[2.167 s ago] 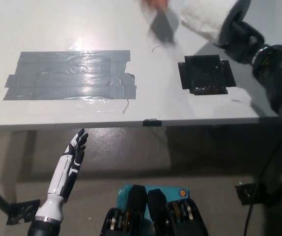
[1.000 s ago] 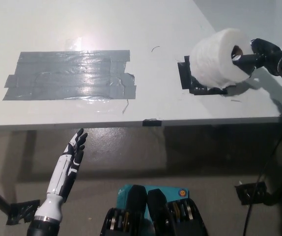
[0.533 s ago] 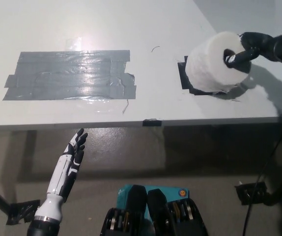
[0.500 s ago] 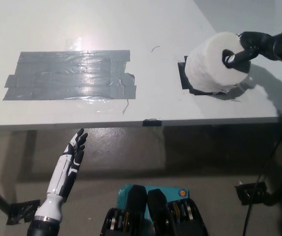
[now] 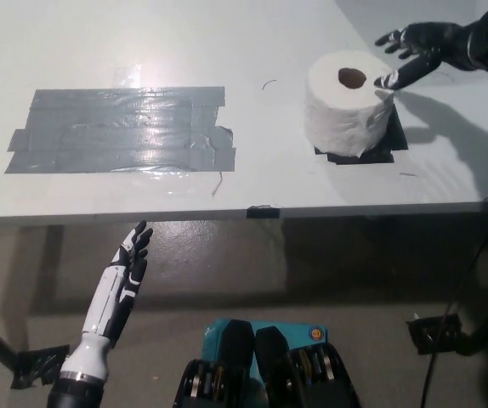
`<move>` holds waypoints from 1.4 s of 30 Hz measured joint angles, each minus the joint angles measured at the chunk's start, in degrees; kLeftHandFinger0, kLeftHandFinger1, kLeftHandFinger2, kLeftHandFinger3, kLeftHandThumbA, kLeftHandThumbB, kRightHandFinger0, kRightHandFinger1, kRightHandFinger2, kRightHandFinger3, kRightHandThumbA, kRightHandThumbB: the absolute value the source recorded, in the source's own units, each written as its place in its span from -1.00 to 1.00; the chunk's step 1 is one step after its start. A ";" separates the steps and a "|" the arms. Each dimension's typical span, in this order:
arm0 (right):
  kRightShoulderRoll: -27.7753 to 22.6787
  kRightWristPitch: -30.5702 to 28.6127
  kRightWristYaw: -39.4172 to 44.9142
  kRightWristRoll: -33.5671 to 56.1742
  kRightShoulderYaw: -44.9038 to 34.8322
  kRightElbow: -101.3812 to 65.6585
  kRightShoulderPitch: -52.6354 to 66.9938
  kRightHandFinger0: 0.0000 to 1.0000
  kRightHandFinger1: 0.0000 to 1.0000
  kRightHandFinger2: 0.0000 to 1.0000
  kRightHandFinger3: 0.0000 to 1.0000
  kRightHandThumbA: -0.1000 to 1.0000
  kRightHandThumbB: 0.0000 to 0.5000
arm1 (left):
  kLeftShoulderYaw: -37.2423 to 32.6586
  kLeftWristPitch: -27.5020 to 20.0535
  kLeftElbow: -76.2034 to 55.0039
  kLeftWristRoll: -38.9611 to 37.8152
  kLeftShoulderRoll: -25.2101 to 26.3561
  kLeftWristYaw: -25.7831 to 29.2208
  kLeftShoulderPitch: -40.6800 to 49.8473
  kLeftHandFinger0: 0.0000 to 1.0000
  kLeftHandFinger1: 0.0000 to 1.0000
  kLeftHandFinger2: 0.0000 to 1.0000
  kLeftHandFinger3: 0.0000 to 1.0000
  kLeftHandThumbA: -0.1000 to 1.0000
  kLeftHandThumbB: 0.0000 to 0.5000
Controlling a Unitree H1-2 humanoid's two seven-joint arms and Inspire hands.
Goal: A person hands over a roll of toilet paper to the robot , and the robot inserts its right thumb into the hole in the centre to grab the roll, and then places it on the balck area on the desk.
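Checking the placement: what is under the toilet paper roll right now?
The toilet paper roll stands upright on the black area of the desk. Only the patch's front and right edges show; the rest is covered. The right hand is off it, open.

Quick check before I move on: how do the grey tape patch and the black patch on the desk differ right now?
The grey tape patch is wide, glossy and bare; the black patch is smaller, dark and mostly covered by the toilet paper roll standing upright on it. The grey patch lies toward the desk's left, the black one toward its right, near the open right hand. Both lie flat on the white desk. The left hand rests below the desk edge.
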 measured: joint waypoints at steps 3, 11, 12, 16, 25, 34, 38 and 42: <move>0.17 0.65 -0.97 0.01 -1.18 -0.12 -0.82 1.00 1.00 1.00 1.00 0.27 0.44 | 0.00 0.00 0.00 0.05 0.00 0.00 -0.03 1.00 1.00 1.00 1.00 0.98 -0.39; -0.35 0.49 -3.43 0.28 -5.20 -2.14 -2.59 1.00 1.00 1.00 1.00 0.40 0.43 | 0.00 0.00 0.00 0.14 -0.02 0.00 -0.58 1.00 1.00 1.00 1.00 1.00 -0.35; -0.52 0.51 -3.43 0.33 -5.56 -2.65 -2.61 1.00 1.00 1.00 1.00 0.42 0.46 | 0.01 0.00 0.00 0.14 -0.02 0.00 -0.65 1.00 1.00 1.00 1.00 1.00 -0.37; -2.61 0.54 -3.45 0.92 -8.79 -10.79 -1.90 1.00 1.00 1.00 1.00 0.37 0.21 | 0.05 0.08 0.03 0.05 -0.01 -0.02 -1.67 1.00 1.00 1.00 1.00 1.00 -0.36; -4.75 1.95 -2.97 2.03 -13.55 -30.86 7.57 1.00 1.00 1.00 1.00 0.54 0.25 | 0.03 0.24 0.31 0.00 -0.06 -0.03 -3.03 1.00 1.00 1.00 1.00 1.00 -0.38; -4.81 4.88 -2.38 3.69 -17.91 -47.17 20.25 1.00 1.00 1.00 1.00 0.69 0.27 | 0.03 0.41 0.53 -0.02 -0.08 -0.03 -4.02 1.00 1.00 1.00 1.00 1.00 -0.38; -4.82 6.37 -2.31 4.53 -19.90 -54.17 25.76 1.00 1.00 1.00 1.00 0.57 0.05 | 0.02 0.52 0.98 -0.03 -0.09 -0.03 -4.97 1.00 1.00 1.00 1.00 1.00 -0.42; -4.82 7.87 -2.30 5.40 -21.74 -60.89 30.98 1.00 1.00 1.00 1.00 0.44 0.06 | 0.02 0.59 1.95 -0.03 -0.10 -0.04 -6.05 1.00 1.00 1.00 1.00 1.00 -0.36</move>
